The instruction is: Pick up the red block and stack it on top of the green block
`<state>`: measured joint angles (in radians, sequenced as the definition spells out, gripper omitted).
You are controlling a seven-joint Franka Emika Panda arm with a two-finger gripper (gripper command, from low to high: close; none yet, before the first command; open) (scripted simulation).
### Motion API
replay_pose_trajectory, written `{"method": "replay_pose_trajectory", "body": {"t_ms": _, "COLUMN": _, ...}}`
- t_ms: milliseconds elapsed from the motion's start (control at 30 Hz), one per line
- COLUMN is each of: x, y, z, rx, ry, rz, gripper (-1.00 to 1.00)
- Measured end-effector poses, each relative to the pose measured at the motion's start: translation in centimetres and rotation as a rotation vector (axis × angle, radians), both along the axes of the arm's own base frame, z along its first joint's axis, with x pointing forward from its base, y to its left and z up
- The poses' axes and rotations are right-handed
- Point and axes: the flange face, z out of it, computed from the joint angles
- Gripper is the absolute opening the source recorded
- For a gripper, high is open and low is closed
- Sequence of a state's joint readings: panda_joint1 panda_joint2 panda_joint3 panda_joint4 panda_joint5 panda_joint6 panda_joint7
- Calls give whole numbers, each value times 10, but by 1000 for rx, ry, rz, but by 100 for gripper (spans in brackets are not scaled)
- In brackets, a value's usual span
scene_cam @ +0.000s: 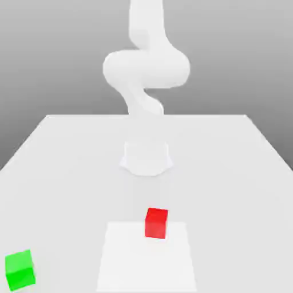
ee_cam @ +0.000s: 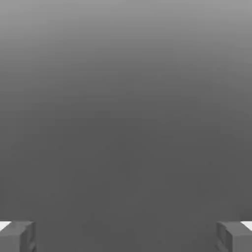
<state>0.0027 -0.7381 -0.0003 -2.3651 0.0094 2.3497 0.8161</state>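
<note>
White covers most of what we see: a broad, pale table [scene_cam: 68, 189] runs back towards a grey background [scene_cam: 229, 57], and the white arm [scene_cam: 146, 68] rises from its base [scene_cam: 146, 160] near the middle of the exterior view. In front of the base we find a brighter, flat white patch [scene_cam: 143, 266] on the tabletop. Well off to the exterior view's left, near the lower corner, we have the green block [scene_cam: 20, 270], resting flat on the table, turned at an angle and apart from the patch. Between it and the patch we see a bare stretch of table.

The red block [scene_cam: 156, 223] sits by the patch's edge nearest the arm's base, a little to the exterior view's right of the patch's middle. To us it is a plain, bright red cube, upright, its top a touch lighter than its darker right side, and well apart from the green block.

In the hand view we see the gripper [ee_cam: 126, 237] with its grey fingers [ee_cam: 17, 238] spread wide, one well apart from the other, and grey background between them.
</note>
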Motion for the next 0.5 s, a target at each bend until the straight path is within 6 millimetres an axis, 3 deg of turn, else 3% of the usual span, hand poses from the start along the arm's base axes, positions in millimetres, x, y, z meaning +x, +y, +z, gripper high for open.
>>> {"method": "replay_pose_trajectory", "body": {"t_ms": 133, "x": 34, "y": 5, "z": -99, "rx": 31, "ry": 149, "rz": -21, "gripper": 0}}
{"method": "replay_pose_trajectory", "body": {"t_ms": 267, "x": 44, "y": 11, "z": -199, "rx": 50, "ry": 298, "rz": -45, "gripper": 0}}
{"method": "replay_pose_trajectory", "body": {"t_ms": 400, "x": 29, "y": 17, "z": -300, "rx": 56, "ry": 455, "rz": -76, "gripper": 0}}
{"method": "replay_pose_trajectory", "body": {"t_ms": 500, "x": 0, "y": 21, "z": -377, "rx": 53, "ry": 585, "rz": -106, "gripper": 0}}
